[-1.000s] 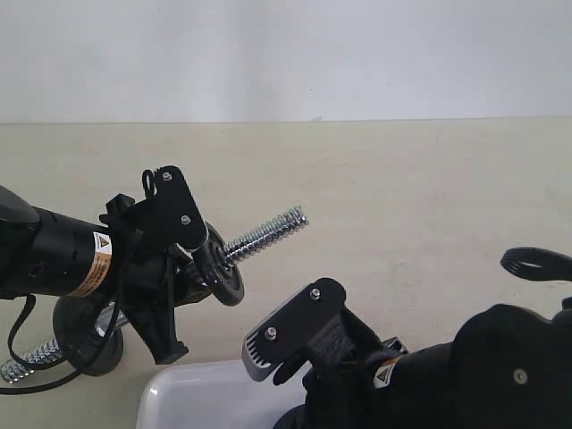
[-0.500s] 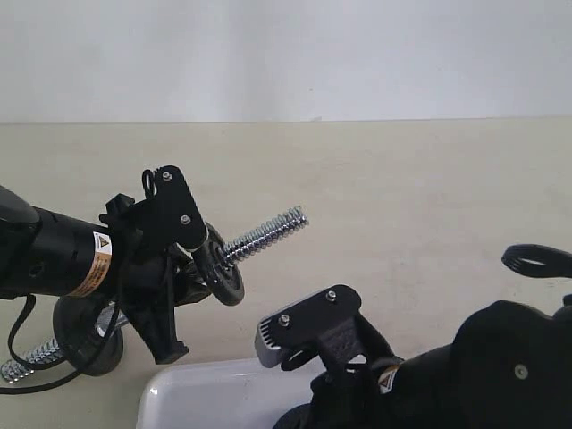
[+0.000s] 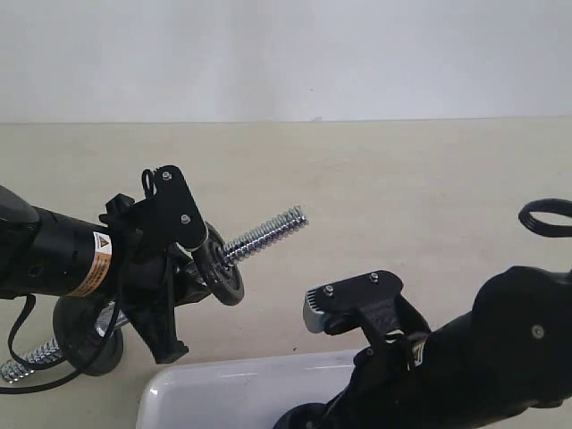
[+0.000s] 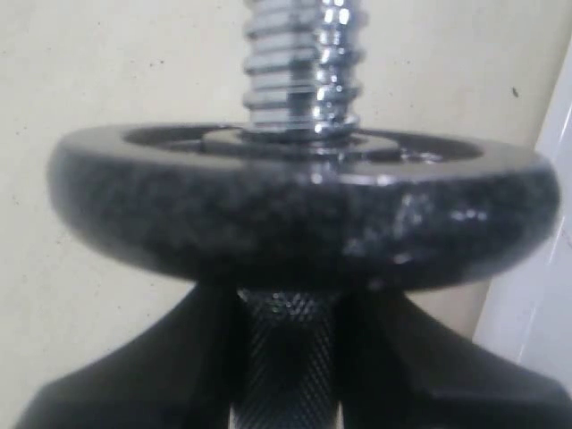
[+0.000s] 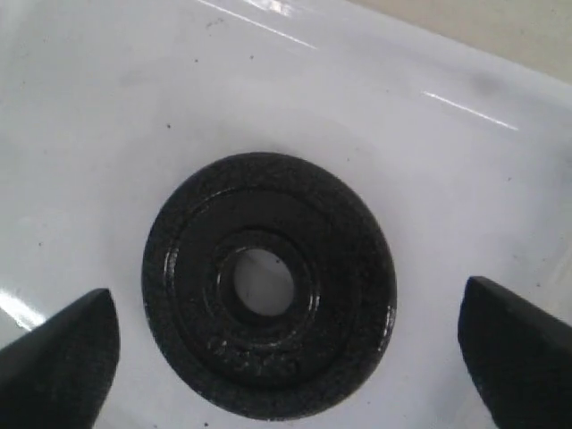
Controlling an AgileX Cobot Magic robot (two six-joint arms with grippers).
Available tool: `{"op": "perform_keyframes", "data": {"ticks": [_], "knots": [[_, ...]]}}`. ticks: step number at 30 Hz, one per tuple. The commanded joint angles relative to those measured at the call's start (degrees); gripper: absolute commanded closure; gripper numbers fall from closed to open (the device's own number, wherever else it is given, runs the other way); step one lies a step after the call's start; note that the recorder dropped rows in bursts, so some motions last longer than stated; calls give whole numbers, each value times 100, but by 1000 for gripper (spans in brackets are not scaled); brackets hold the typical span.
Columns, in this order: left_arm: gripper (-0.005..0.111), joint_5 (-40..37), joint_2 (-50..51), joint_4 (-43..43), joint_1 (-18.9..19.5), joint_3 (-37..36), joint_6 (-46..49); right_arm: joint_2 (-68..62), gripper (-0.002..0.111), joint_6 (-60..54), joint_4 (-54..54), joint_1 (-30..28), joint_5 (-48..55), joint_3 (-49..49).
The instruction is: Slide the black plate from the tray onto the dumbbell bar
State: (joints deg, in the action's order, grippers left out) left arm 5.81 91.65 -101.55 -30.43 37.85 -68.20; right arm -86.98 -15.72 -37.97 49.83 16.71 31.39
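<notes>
**Black plate flat in tray, right claw spread above it**

The small round matte-black plate (image 5: 344, 268) lies flat on the floor of the glossy white rectangular tray (image 5: 116, 125); white shows all round its edge and through its centre hole. The right claw (image 5: 286, 357) hangs over it with jaws wide apart, one fingertip (image 5: 63, 349) off each side of the disc, gaps between. The left claw (image 4: 286, 375) is clamped on the knurled grip of the slim chrome threaded dumbbell bar (image 3: 265, 231), held tilted above the beige worktop (image 3: 429, 197); a second black disc (image 4: 295, 214) sits on it against the claw; beyond that disc the threaded end juts free, bare worktop around it.
</notes>
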Motion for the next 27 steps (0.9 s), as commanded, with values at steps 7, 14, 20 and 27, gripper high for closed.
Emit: {"op": "perform_keyframes", "data": {"ticks": [7,14,20,27], "knots": [[102,-122,-231,161,18,165,-138,53,3,34,-61,-20,332,447],[102,-122,-231,161,18,165,-138,-7,3,793,422,-20,753,670],[102,-122,-231,161,18,165,-138,-56,3,1090,565,-20,695,710],[102,-122,-231,161,18,165,-138,-56,3,1090,482,-20,402,710]]}}
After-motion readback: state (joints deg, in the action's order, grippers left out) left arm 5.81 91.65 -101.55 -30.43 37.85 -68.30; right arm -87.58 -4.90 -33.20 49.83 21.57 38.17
